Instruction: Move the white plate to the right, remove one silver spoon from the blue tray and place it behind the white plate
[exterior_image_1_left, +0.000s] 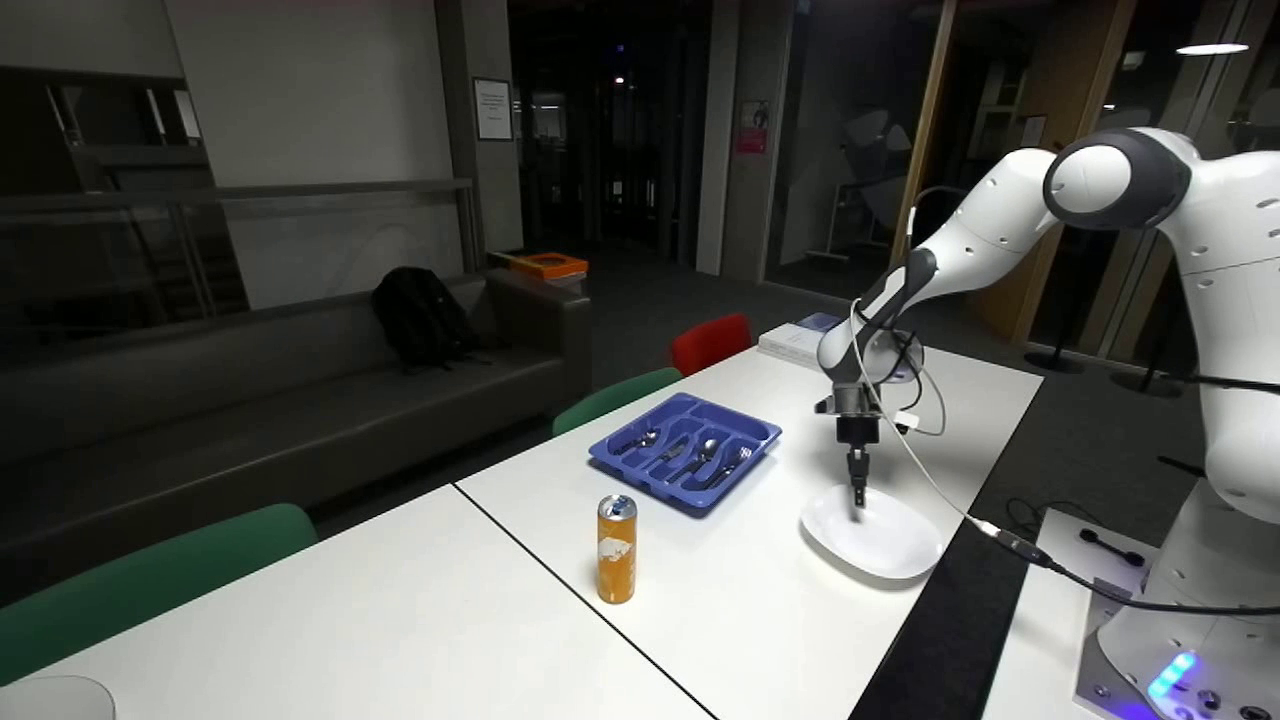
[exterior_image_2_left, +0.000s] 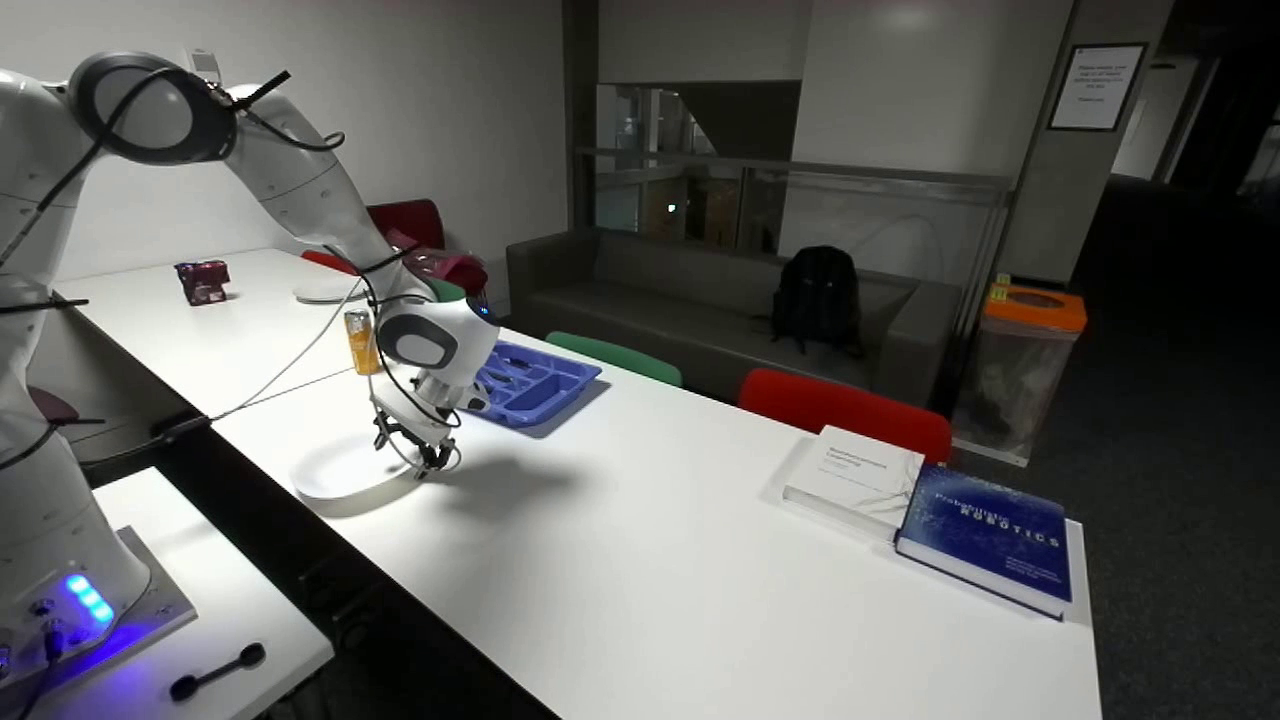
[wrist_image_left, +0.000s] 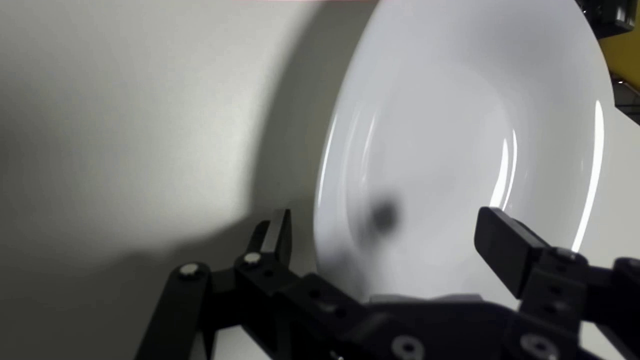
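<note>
The pincer (wrist_image_left: 386, 214) stands spread over the rim of the white plate (wrist_image_left: 440, 115) on the tabletop (exterior_image_1_left: 740, 600), one jaw either side; to grip well, it should probably descend straight, closing gently; count one plate beneath, one blue tray (exterior_image_1_left: 725, 417), one orange can (exterior_image_1_left: 616, 562), two books (exterior_image_2_left: 985, 540); the cutlery (exterior_image_1_left: 708, 450) is too small to tally.
</note>
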